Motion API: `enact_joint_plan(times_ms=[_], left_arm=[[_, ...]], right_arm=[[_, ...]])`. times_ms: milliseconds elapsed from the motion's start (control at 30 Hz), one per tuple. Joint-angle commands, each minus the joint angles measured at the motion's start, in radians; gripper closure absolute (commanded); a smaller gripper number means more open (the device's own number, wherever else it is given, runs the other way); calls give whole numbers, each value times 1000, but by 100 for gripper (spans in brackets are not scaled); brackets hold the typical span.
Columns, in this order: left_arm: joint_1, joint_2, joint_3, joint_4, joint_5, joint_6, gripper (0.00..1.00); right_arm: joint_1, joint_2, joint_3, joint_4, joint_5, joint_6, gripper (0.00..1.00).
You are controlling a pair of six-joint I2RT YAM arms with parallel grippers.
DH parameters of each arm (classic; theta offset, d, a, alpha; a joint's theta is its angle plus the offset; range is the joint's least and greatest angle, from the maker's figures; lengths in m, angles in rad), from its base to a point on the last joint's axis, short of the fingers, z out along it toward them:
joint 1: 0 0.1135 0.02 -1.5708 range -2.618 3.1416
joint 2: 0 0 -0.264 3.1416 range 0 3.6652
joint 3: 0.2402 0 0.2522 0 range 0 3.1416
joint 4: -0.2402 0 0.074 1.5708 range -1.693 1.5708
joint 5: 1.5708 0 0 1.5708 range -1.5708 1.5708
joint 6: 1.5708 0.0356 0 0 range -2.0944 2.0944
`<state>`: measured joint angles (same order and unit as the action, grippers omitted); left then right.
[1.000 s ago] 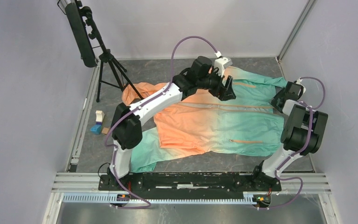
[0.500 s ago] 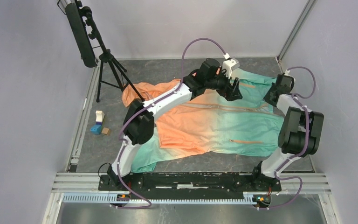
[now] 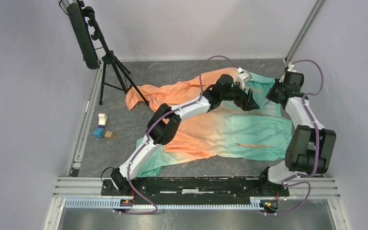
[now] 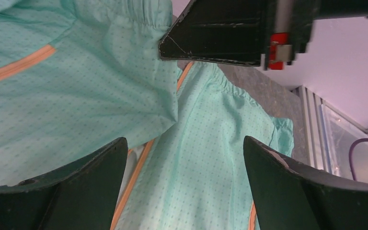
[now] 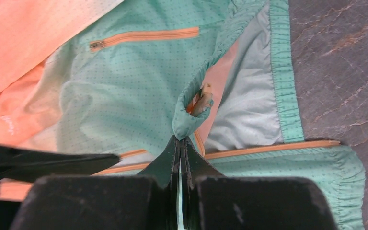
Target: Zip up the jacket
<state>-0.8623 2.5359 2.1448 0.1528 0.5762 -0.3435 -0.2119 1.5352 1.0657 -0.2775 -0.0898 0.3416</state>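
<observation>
The jacket (image 3: 230, 129) lies spread on the table, orange at the left fading to mint green at the right. My right gripper (image 3: 272, 95) is at the far right hem, shut on a pinched fold of mint fabric (image 5: 187, 122); a small zipper end (image 5: 202, 99) shows just past the fold. My left gripper (image 3: 252, 101) reaches across to the same spot. Its jaws stand wide open (image 4: 184, 143) just above the mint cloth and an orange zipper tape (image 4: 136, 175), holding nothing. An orange pocket zip (image 5: 143, 36) lies beyond.
A black tripod with a light bar (image 3: 108, 62) stands at the back left. Small blocks (image 3: 101, 127) lie on the table at the left. The arms' base rail (image 3: 196, 184) runs along the near edge. Walls close in on both sides.
My left arm has stretched right, from the jacket's middle to the right hem. My right gripper has moved back and up with the hem, and the far half of the jacket has shifted.
</observation>
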Motion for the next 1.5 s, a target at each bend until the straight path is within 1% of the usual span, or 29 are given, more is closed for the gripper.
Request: enact_joint_plan(times_ms=[0, 67, 167, 267, 400, 600, 733, 800, 867, 900, 933, 967, 1000, 1033, 1067, 1100, 1133, 1167, 1267, 1300, 1400, 1467], left_arm=[[-32, 50, 88, 181, 20, -138, 4], [-42, 73, 100, 193, -3, -152, 2], [-49, 112, 140, 186, -52, -172, 2], [-50, 149, 185, 174, -105, -189, 6], [-50, 202, 272, 108, -168, -196, 13], [-51, 237, 289, 98, -201, -193, 19], [-52, 245, 292, 91, -219, -185, 22], [-52, 244, 293, 97, -229, -191, 29], [-52, 244, 293, 105, -230, -196, 46], [-50, 242, 292, 99, -236, -203, 56], [-47, 238, 290, 97, -230, -214, 64], [-44, 236, 290, 99, -211, -231, 69], [-41, 235, 288, 100, -195, -251, 76], [-38, 233, 285, 109, -169, -276, 84], [-33, 231, 281, 117, -145, -304, 90], [-29, 230, 274, 125, -119, -334, 95], [-25, 228, 269, 134, -93, -370, 97], [-20, 230, 267, 144, -72, -401, 98], [-2, 244, 256, 220, 17, -526, 98], [3, 246, 254, 239, 39, -558, 98], [8, 257, 259, 257, 83, -588, 98], [9, 268, 260, 299, 111, -643, 98]], right_arm=[[4, -68, -8, -16, -71, 26, 100], [4, -72, -8, -22, -79, 37, 100], [4, -73, -12, -24, -99, 53, 100], [4, -75, -24, -17, -108, 66, 100], [4, -83, -38, -3, -118, 89, 100], [5, -106, -48, 12, -131, 116, 100], [5, -118, -66, 19, -131, 118, 100], [4, -121, -75, 26, -143, 117, 100], [4, -122, -80, 35, -163, 113, 100], [5, -122, -81, 44, -179, 99, 100], [5, -121, -77, 51, -189, 80, 100], [3, -120, -71, 55, -191, 58, 100], [1, -114, -64, 70, -203, 33, 96], [-10, -103, -61, 93, -232, 10, 84], [-29, -89, -56, 118, -283, -11, 75], [-53, -68, -50, 127, -338, -20, 69], [-83, -54, -48, 146, -391, -20, 66], [-109, -45, -57, 172, -445, -12, 64], [-186, -63, -122, 269, -515, 5, 58], [-210, -71, -156, 333, -542, 16, 56], [-252, -73, -248, 518, -676, 84, 47], [-256, -54, -269, 575, -719, 99, 46]])
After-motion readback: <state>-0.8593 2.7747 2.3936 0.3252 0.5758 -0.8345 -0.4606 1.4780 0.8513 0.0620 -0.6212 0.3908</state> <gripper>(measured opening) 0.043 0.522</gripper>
